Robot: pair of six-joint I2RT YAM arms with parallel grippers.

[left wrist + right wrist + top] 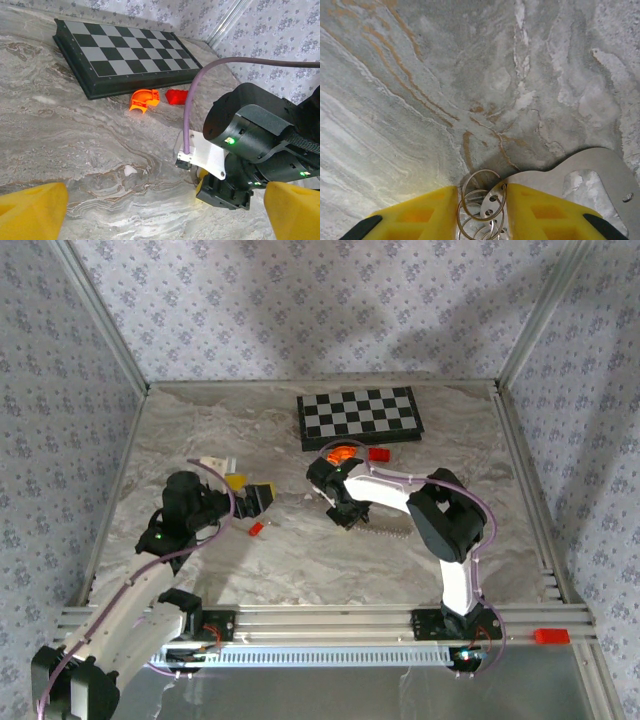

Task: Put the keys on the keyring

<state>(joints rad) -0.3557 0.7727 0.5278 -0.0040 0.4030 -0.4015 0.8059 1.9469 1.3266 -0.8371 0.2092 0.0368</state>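
Two claws, two different jobs. The right claw [481, 194] is pinched in on the keyring [481, 206], a bunch of thin silvery loops caught right between its yellow fingers [425, 212]. A flat metal plate [612, 167] lies just to its right on the surface [445, 90]. The left claw [258, 498] is spread wide, and the keys [255, 528], really one tiny red piece, lie just beside it on the near side. The loops look light, slick and floppy, so it's probably best to grip across the stacked rings. The key likely wants pinching by its red body.

Our left fingers [30, 210] stand wide apart; our right arm [440, 520] folds down mid-frame, right fingers [420, 215] nearly together.
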